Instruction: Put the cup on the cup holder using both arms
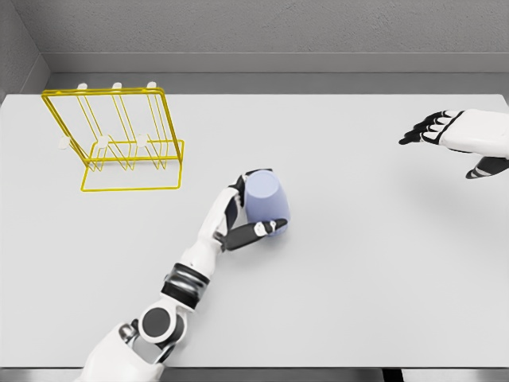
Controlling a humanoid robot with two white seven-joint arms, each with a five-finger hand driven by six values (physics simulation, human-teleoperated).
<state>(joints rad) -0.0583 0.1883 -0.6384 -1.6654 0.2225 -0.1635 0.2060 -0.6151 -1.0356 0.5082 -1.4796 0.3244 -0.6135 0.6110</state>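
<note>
From the head view, the left robot hand [238, 219] gripped a pale blue cup [266, 204] near the middle of the grey tabletop [358, 278], fingers wrapped around its left side and the thumb under its near edge. The cup was tilted, its closed bottom facing the camera. A yellow wire cup holder [119, 139] stood at the far left, well apart from the cup. The right robot hand [445, 134] hovered at the far right, fingers spread and holding nothing.
</note>
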